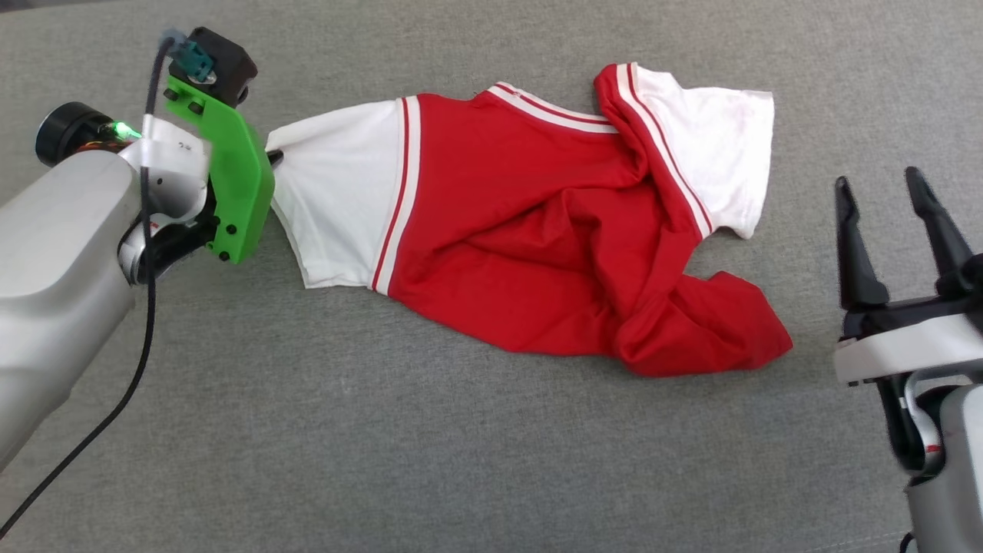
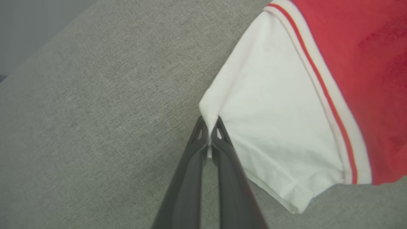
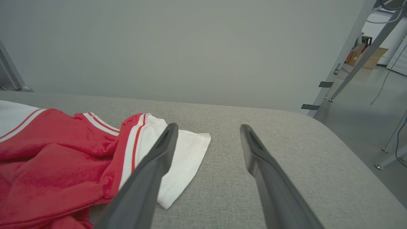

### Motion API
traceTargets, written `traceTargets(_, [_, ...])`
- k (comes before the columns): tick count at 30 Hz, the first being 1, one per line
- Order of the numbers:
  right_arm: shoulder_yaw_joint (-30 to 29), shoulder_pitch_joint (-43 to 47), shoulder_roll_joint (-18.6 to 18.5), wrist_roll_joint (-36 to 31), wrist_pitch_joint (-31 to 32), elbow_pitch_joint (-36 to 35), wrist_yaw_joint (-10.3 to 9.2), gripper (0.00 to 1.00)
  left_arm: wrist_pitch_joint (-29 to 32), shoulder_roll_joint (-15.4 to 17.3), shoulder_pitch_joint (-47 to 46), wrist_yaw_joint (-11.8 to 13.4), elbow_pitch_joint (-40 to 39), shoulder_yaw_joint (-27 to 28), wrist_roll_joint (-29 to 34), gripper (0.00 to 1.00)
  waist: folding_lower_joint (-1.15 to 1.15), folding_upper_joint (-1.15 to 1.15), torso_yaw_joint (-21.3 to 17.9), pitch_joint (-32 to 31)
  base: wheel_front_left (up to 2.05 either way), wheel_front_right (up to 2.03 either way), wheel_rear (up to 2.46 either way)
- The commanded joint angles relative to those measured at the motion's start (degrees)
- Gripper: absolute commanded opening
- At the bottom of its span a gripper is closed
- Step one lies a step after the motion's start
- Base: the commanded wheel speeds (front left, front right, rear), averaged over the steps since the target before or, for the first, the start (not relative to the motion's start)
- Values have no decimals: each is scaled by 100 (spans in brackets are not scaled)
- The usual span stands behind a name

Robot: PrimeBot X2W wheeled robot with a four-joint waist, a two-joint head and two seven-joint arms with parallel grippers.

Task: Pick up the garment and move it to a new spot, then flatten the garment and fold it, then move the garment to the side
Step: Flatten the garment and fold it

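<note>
Jersey T-shirt (image 1: pixel 522 230) rumpled on grey cushion (image 1: pixel 461 461), long axis stretching from left gripper (image 2: pixel 209 122) fingertips toward right gripper (image 1: pixel 879 184). Left fingers (image 2: pixel 224 159) pressed together, pinching corner of white sleeve (image 2: pixel 273 111). Right fingers (image 3: pixel 152 168) spread, empty, off cloth, near other white sleeve (image 3: pixel 190 149) and bunched red hem (image 1: pixel 714 322); right arm nearer for flattening that end.

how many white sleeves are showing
2. One sleeve lies at the garment's left end, its corner pinched by the left gripper; the other sleeve lies at the upper right, clear of the open right gripper.

Soft even light; slight wrist-view blur
</note>
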Motion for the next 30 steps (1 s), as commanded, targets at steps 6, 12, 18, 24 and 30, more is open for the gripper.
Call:
traceTargets(6, [-459,-302,-424,11,447,-394,-3,100,-764,386,340,5,-314,237,-195,0,0,0,470,-406,0,0,0])
traceTargets(12, [-494,-810,-1107,344,1282,-397,-3,100,-1090,710,613,222,-726,366,-242,0,0,0,718,-429,0,0,0])
traceTargets(18, [151,-1495,-2061,977,2743,-188,-3,100,-1256,897,753,471,-1203,448,-241,0,0,0,926,-277,0,0,0])
traceTargets(24, [881,-2315,-2827,2143,4747,334,-3,100,-1347,875,725,648,-1577,472,-147,0,0,0,1115,-1,0,0,0])
traceTargets(30, [1479,-2857,-3164,2932,6176,651,-3,100,-1450,758,552,721,-1781,518,-26,0,0,0,1255,331,0,0,0])
